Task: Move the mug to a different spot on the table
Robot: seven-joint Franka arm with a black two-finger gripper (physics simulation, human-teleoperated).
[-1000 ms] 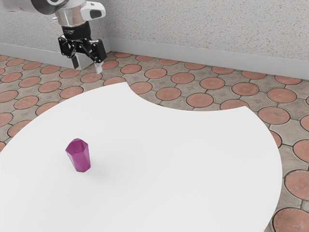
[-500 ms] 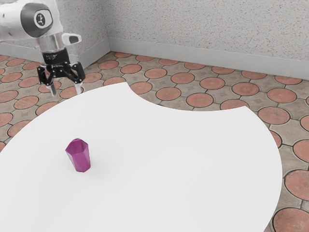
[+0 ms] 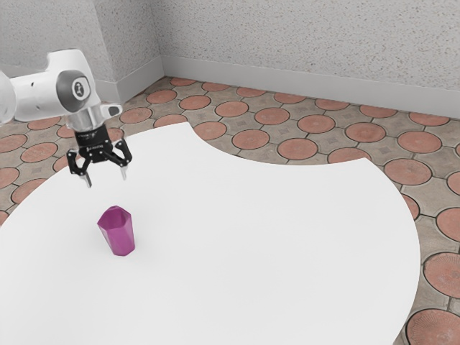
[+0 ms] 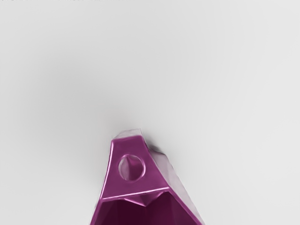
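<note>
A magenta faceted mug [image 3: 117,230] stands upright on the white round table [image 3: 237,237], toward the exterior view's left. My black gripper [image 3: 106,176] hangs open above the table, a little behind and above the mug, with nothing between its fingers. In the wrist view the mug [image 4: 140,187] appears just under the hand, its open mouth and a flat handle with a round hole facing the camera.
The table has a curved notch cut in its far edge [image 3: 215,144]. Around it lies a floor of round terracotta tiles [image 3: 316,122], with a grey wall [image 3: 302,36] behind. Bare tabletop spreads to the exterior view's right of the mug.
My arm has swung down and toward the exterior view's left, from above the floor behind the table to just over the tabletop near the mug. The mug has not moved.
</note>
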